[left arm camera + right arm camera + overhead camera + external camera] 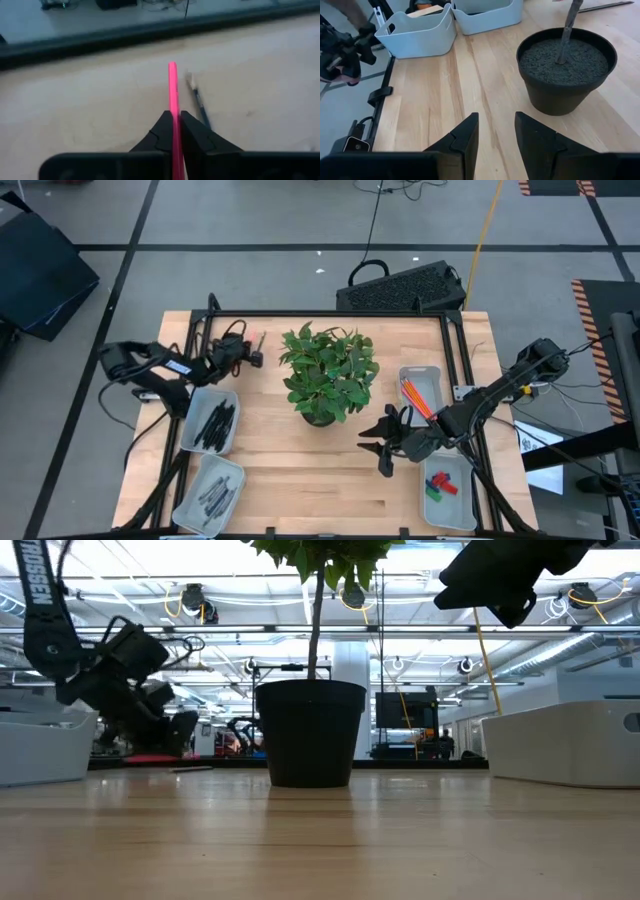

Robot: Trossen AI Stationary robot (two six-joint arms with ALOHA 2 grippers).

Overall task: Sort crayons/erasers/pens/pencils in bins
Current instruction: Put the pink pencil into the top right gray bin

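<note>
My left gripper [253, 356] is at the far left of the table, shut on a thin pink-red pencil [172, 85]. A slim dark pen [199, 102] lies flat on the wood just beyond it. My right gripper [383, 445] hovers open with nothing between its fingers, right of the table's middle, near the plant pot [565, 70]. Four pale bins stand on the table. The two at the left [232, 392] [238, 470] hold dark sticks. At the right, one [405, 372] holds orange pencils [415, 398] and the other erasers [440, 485]. My left gripper pinches the pink-red pencil's shaft [173, 107] between its two fingers. The fingers lie along the pencil, which runs back between them and sticks out straight ahead past the fingertips. Whether its free end [172, 65] touches the wood, I cannot tell.
A leafy plant [330, 370] in a dark round pot stands in the middle of the table's far half. A black frame rail [330, 314] runs along the far edge. Bare wood [320, 490] lies between the left and right bins.
</note>
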